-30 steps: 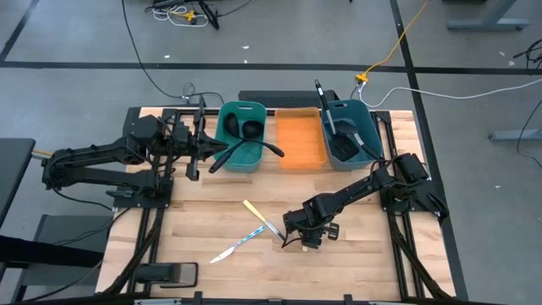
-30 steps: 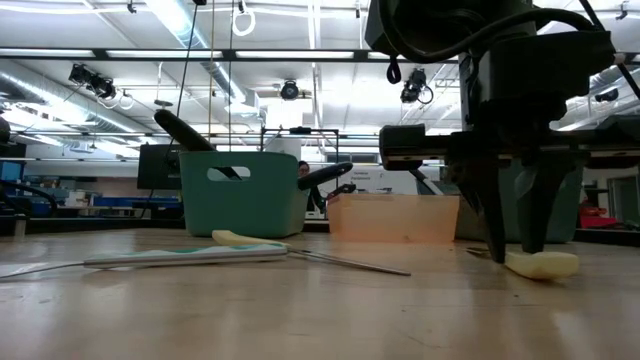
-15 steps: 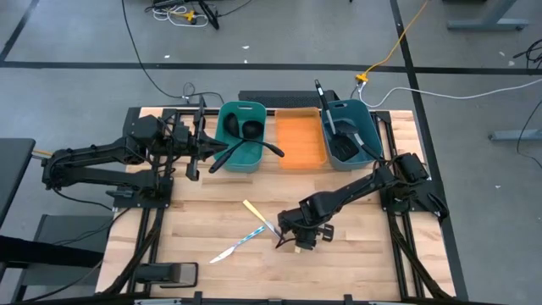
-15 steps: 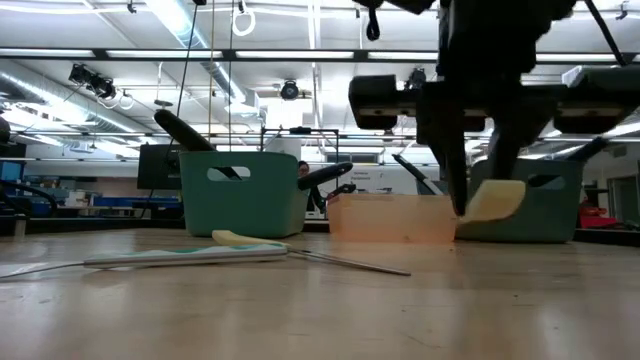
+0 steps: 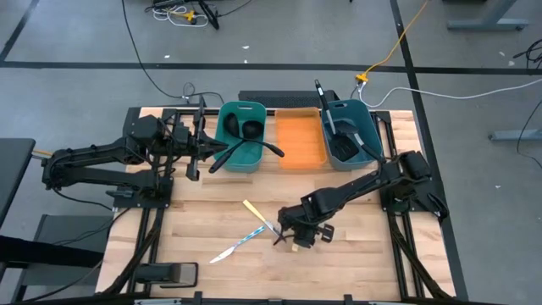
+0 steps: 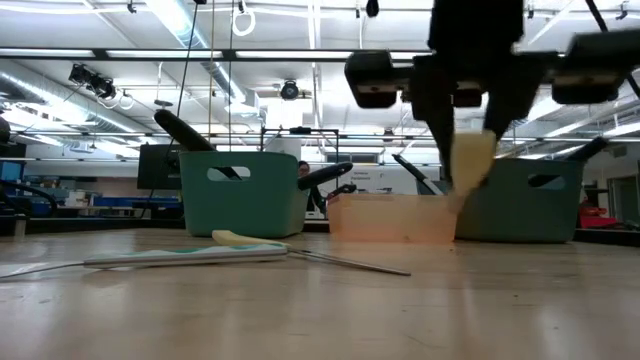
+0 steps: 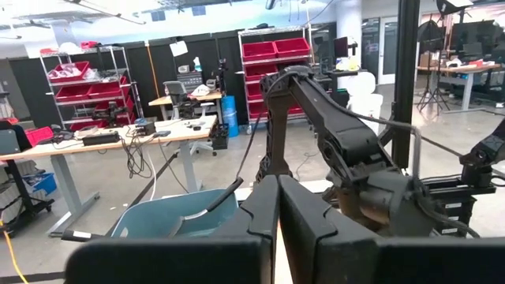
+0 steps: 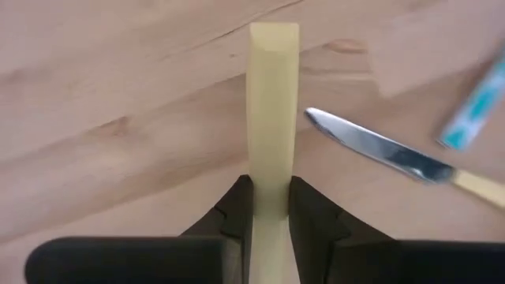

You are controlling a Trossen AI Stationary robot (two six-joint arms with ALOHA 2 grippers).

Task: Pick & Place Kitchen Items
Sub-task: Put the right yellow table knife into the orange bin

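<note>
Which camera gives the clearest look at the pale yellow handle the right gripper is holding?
The right wrist view: the pale yellow handle runs up the middle of the frame, pinched in the right gripper. The low view shows it hanging clear of the table; the high view shows only a sliver under the gripper; the left wrist view misses it.

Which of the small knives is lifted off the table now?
The pale yellow-handled knife clamped in the right tool. The other two, the light-blue-handled knife and a second yellow-handled knife, lie close together on the table.
</note>
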